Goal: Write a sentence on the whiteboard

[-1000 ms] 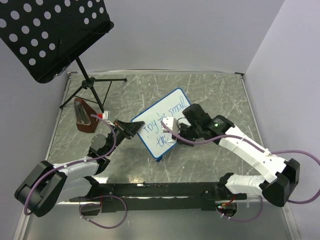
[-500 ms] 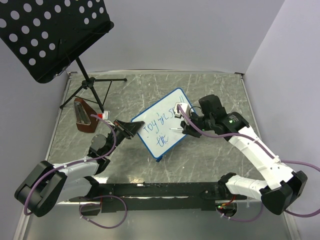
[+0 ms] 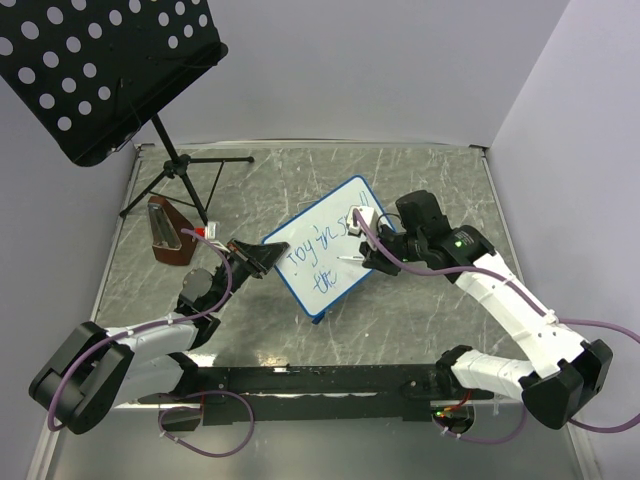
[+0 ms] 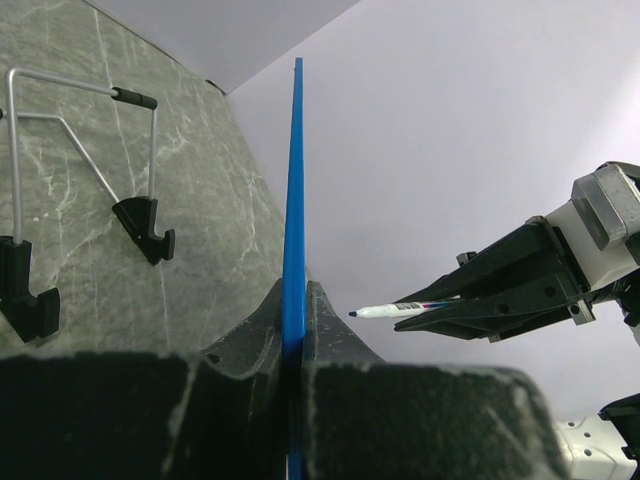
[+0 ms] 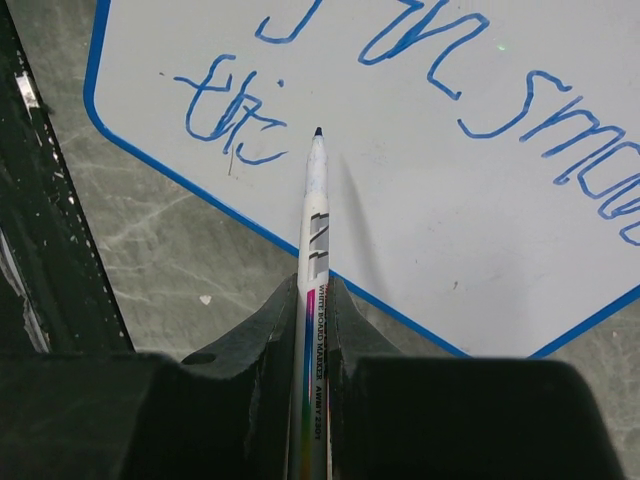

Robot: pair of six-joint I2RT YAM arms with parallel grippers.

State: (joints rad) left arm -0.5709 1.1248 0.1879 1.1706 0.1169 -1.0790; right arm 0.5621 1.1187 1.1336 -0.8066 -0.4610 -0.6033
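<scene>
A blue-framed whiteboard (image 3: 338, 286) stands tilted at the centre of the overhead view, above a grey marbled table (image 3: 430, 170); its face is turned toward the right of the frame. The left gripper (image 3: 262, 258) reaches in from the lower left and is clamped hard on the board's left edge. In the left wrist view the board (image 4: 296, 180) appears edge-on as a thin blue line, pinched between the two dark fingers (image 4: 262, 322) with no gap showing.

The right gripper (image 3: 368, 256), coming from the right of the frame, is closed tight on a whiteboard marker (image 3: 352, 259). The right wrist view shows the marker's white barrel (image 5: 314, 230) wedged between the fingers (image 5: 262, 325), its dark tip pointing up the frame at the board (image 5: 430, 200). From the left wrist camera the marker (image 4: 400, 309) is seen with its tip just off the board's face, not touching.

The sentence (image 3: 322, 240) runs in blue handwriting across the board in two lines. The upper line (image 5: 440, 70) reads roughly "Toy in small", cut off at the frame's right edge; the lower line (image 5: 228, 115) has only "thi", just left of the marker tip.

A black perforated music stand (image 3: 100, 70) fills the upper left of the overhead view; a brown wedge-shaped object (image 3: 165, 232) lies near its tripod.
</scene>
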